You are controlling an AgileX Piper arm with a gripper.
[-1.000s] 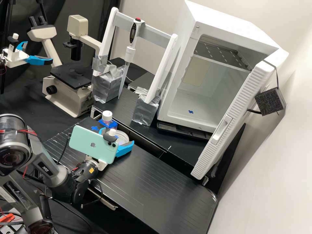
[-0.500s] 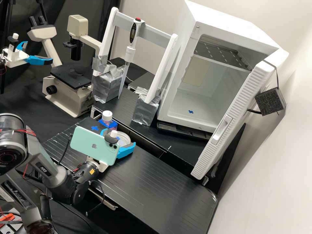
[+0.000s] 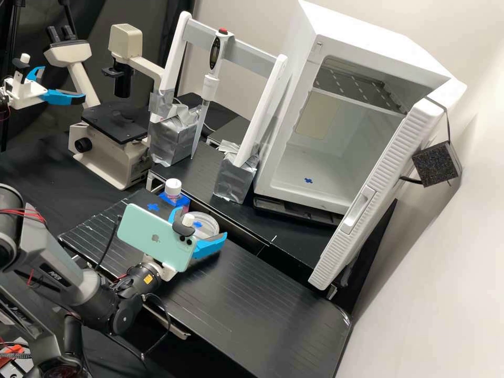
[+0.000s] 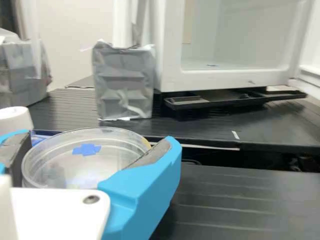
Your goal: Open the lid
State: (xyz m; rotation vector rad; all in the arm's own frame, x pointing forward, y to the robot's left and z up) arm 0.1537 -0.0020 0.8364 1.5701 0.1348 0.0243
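Looking at the dish (image 4: 112, 162), we find it round, shallow and clear, with one blue cross-shaped mark (image 4: 86, 149) on it or seen through it; we can't tell which. It is held above the tabletop (image 3: 236, 294), between the two blue fingers (image 4: 145, 195) of the tool (image 3: 202, 222), which are clamped on its sides. We count one dish, one bottle (image 3: 173, 187) with a white cap close by, one pale green phone (image 3: 155, 236) and two silver-taped blocks (image 3: 234, 179).
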